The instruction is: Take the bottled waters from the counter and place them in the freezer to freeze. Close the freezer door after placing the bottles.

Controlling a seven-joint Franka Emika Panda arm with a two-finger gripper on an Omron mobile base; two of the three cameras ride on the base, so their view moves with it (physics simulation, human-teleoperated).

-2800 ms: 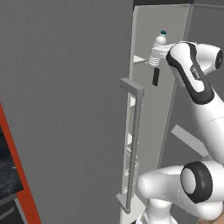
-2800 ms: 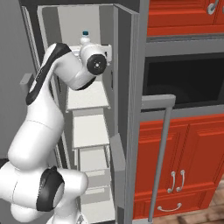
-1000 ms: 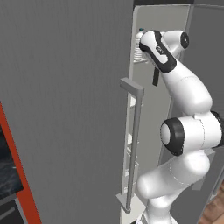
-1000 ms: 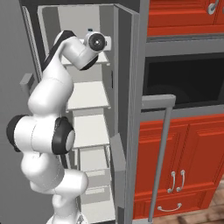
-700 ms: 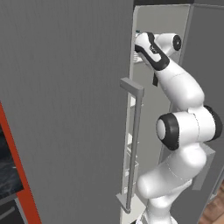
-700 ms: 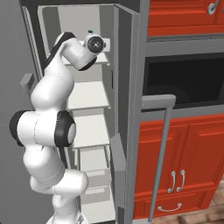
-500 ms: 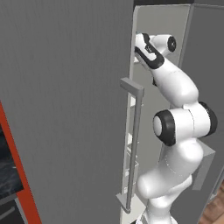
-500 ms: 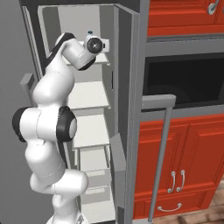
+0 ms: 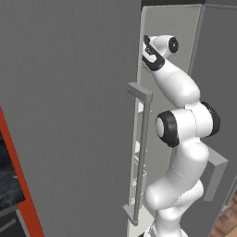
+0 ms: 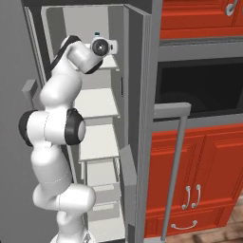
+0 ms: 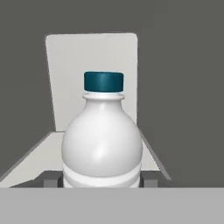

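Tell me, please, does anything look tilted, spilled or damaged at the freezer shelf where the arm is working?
Nothing stands out. The bottle stands upright between the gripper fingers, cap on top, over a white shelf of the freezer. No spill or damage shows. The freezer door is open.

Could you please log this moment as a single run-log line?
pincer: shut on bottled water | location: over upper freezer shelf | bottle: upright | freezer door: open

Flat, even rendered light, soft shadows, no glare; edges slightly soft and low-resolution.
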